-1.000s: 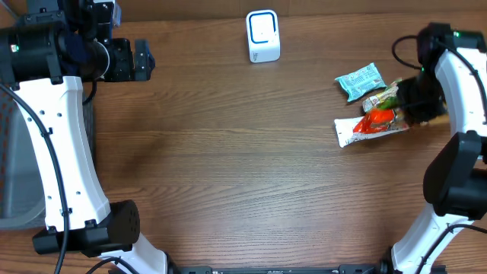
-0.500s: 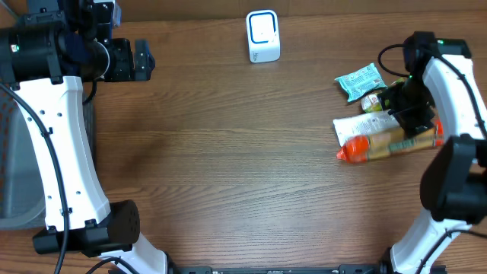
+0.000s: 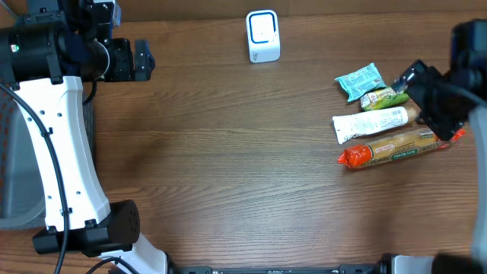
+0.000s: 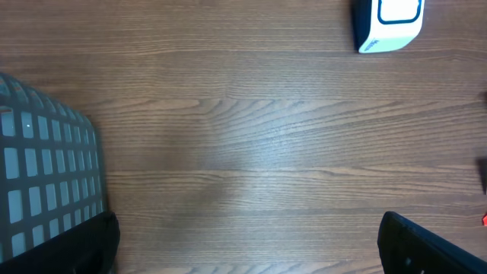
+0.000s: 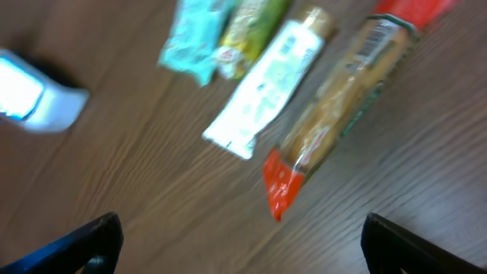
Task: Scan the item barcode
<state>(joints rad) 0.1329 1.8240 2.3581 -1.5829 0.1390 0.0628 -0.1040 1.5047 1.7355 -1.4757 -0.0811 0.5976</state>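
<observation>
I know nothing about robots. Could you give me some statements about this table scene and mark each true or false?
1. The long red-tipped package lies on the table, held by no gripper. True.
2. The scanner stands among the snack packets. False: the scanner stands alone, well apart from them.
3. The right gripper is open with nothing between its fingers. True.
4. The teal packet lies on the white packet. False: the teal packet and the white packet lie apart.
5. The left gripper holds a packet. False: the left gripper is open and empty.
</observation>
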